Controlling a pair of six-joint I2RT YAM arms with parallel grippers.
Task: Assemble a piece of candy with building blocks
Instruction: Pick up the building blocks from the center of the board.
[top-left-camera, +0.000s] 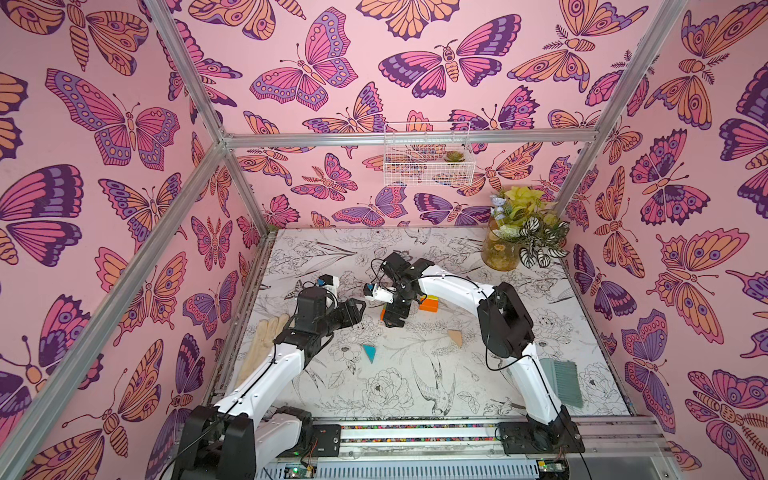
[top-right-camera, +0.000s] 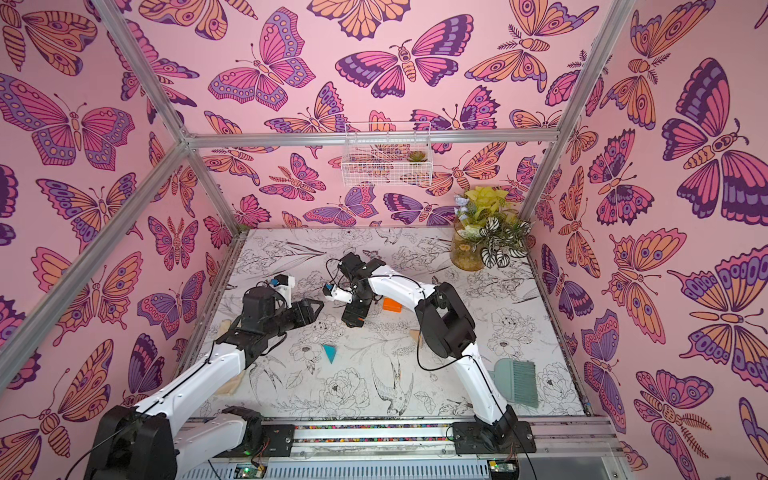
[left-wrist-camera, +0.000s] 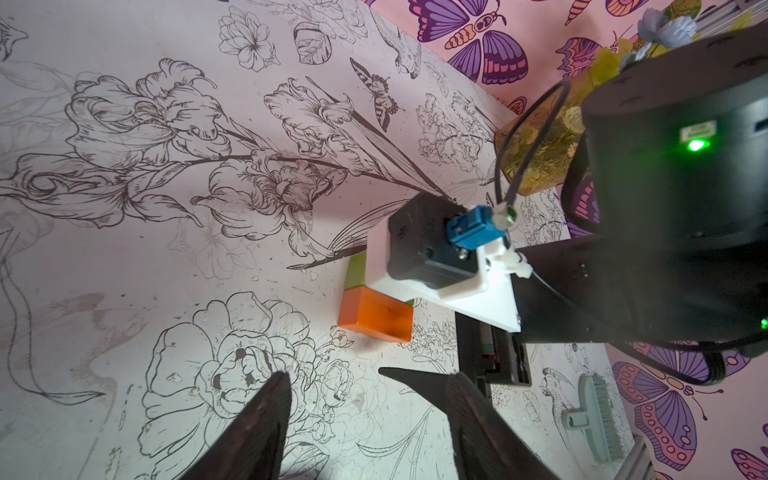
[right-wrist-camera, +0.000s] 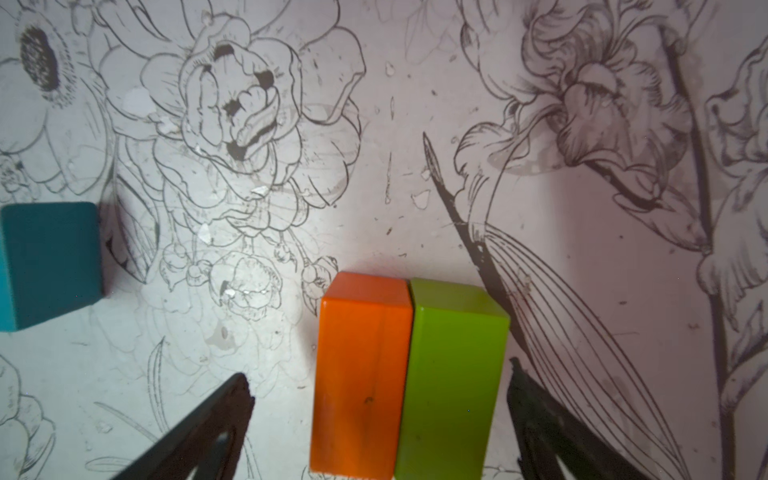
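1. Jaws of the right claw (right-wrist-camera: 379, 370) stand spread wide and grip nothing. They sit astride the pair: orange brick (right-wrist-camera: 361, 374) and green brick (right-wrist-camera: 453, 386), long sides touching, flat on the table (top-left-camera: 332, 257).
2. One jaw sits just beside the green brick's outer side, contact unclear. The other stands well clear of the orange side, with bare table between.
3. Left claw (left-wrist-camera: 332, 372) is parted and empty, near the pair's orange side but apart from it.
4. Right of the pair in a top view, a second orange brick (top-left-camera: 428, 307) lies close, with a yellow brick (top-left-camera: 433, 296) showing behind it.
5. Teal triangle (top-left-camera: 369, 352) lies nearer the robot's base than the pair, bare table between. Tan triangle (top-left-camera: 456, 337) does likewise, further right.
6. Table edges all lie well away from the pair; glove (top-left-camera: 262, 349) and brush (top-left-camera: 561, 382) keep to those edges.
7. Both top views hide most of the pair under the right claw. The right wrist view shows the seam plainly, and the left wrist view shows the pair half under the right claw's camera mount.
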